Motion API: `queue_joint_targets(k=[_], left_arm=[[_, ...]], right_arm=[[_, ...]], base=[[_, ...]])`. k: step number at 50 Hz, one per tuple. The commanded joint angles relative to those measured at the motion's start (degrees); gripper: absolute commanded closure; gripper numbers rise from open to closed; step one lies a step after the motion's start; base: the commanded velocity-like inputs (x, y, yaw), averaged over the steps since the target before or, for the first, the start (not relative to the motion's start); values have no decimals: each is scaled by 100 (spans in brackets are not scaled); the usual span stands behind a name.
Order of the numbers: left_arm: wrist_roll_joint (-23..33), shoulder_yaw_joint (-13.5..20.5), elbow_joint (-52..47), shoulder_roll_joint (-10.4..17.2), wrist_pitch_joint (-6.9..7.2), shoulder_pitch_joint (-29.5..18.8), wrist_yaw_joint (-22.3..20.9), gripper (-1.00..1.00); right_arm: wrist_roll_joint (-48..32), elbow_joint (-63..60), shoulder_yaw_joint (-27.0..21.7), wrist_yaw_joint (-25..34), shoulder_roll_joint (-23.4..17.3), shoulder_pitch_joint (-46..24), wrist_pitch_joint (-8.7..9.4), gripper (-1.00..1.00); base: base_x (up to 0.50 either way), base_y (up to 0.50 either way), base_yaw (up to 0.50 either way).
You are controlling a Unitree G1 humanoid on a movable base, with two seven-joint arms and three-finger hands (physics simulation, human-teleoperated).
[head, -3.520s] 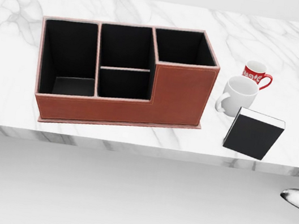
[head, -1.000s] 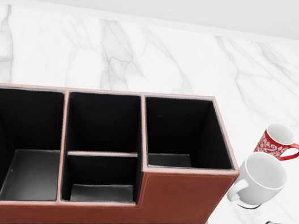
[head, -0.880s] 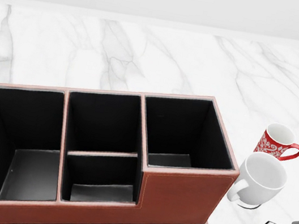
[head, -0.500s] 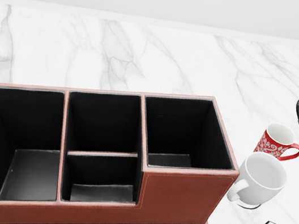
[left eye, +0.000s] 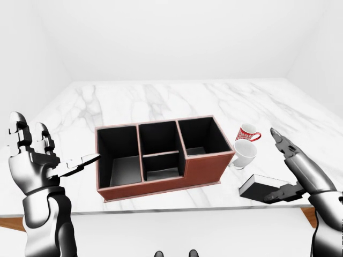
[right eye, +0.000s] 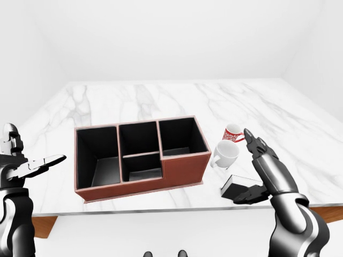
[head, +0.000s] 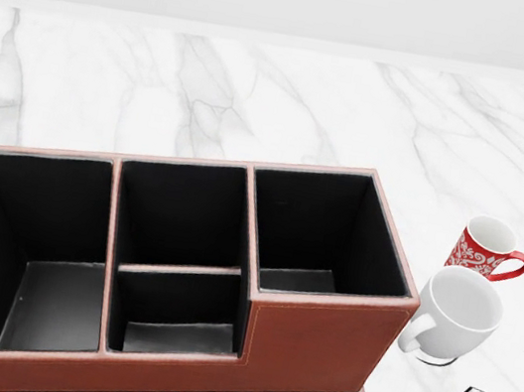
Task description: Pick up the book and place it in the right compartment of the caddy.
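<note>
Bright, even and diffuse throughout, with no single source to pick out. Soft, faint shadows only: a thin dark line under the reddish-brown leather-look caddy (left eye: 161, 158) on the white marble table (left eye: 161, 96), and a small smudge beneath the plain white mug (head: 458, 314). Deep black inside the compartments, floors catching a dull grey sheen. Mild highlights along the chrome-grey left robot hand (left eye: 40, 160) and right robot hand (right eye: 262, 171). Sharp edge to edge, no blur, no grain, no visible bending at the borders.
</note>
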Motion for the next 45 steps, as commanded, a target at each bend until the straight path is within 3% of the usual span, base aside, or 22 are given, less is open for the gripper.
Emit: queue_joint_targets(k=[1,15,45], left_arm=[[-2,-1,-4,-4,0,6,-4,-100],[0,-11,-32,-7,0,6,-6,-100],[5,-10,-46,-16,0,13,-12,-100]], right_arm=[[-3,592,9,0,-61,-55,0,-100],[123,1572,277,-162,-325,-241,0,-100],[-195,2366,181,-706,-679,-280,0,-100]], base=[[0,0,0],[0,0,0],[0,0,0]])
